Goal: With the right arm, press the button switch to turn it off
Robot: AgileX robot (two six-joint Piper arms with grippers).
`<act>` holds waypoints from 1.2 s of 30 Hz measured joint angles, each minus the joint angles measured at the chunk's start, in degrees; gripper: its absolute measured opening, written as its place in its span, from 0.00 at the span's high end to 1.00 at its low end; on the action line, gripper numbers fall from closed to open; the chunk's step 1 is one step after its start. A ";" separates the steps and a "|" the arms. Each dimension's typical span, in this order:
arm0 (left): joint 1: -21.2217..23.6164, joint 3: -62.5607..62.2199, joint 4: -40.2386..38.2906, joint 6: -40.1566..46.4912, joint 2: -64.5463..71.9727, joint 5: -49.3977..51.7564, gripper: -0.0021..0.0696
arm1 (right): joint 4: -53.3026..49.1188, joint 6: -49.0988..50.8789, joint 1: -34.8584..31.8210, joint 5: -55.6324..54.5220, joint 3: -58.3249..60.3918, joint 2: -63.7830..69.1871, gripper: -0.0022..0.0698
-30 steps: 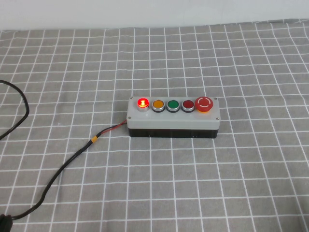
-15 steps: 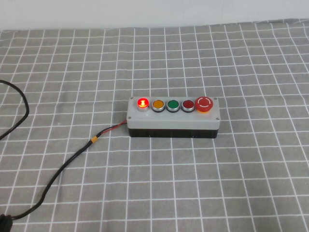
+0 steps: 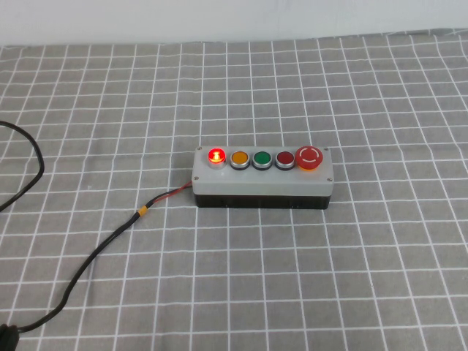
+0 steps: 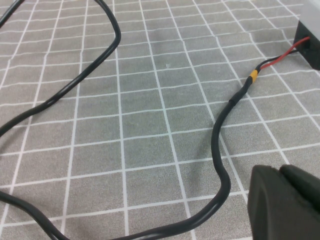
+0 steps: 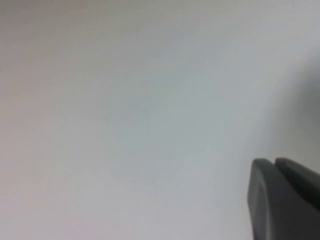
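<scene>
The button switch (image 3: 216,156) glows bright red at the left end of the row on a grey-topped black box (image 3: 263,189) in the middle of the table. Only the tip of my left gripper shows in the high view, at the bottom-left corner. My left gripper (image 4: 280,172) is shut and empty, low over the cloth beside the box's black cable (image 4: 220,150); a corner of the box (image 4: 309,35) shows in the left wrist view. My right gripper (image 5: 274,165) is shut and empty, facing a plain pale surface, far from the box.
Orange (image 3: 240,158), green (image 3: 262,158) and dark red (image 3: 284,158) buttons and a big red mushroom button (image 3: 309,157) fill the row. A black cable (image 3: 102,248) runs from the box to the front left. The grey checked cloth (image 3: 351,263) covers the table.
</scene>
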 joint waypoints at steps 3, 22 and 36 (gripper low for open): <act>0.00 0.00 0.00 0.00 0.00 0.00 0.98 | -0.09 4.49 0.00 9.63 -7.38 6.72 0.99; 0.00 0.00 0.00 0.00 0.00 0.00 0.98 | 2.29 -4.83 0.00 22.60 -20.93 41.81 0.99; 0.00 0.00 0.00 0.00 0.00 0.00 0.98 | 9.85 -11.38 6.76 27.62 -22.95 48.47 0.99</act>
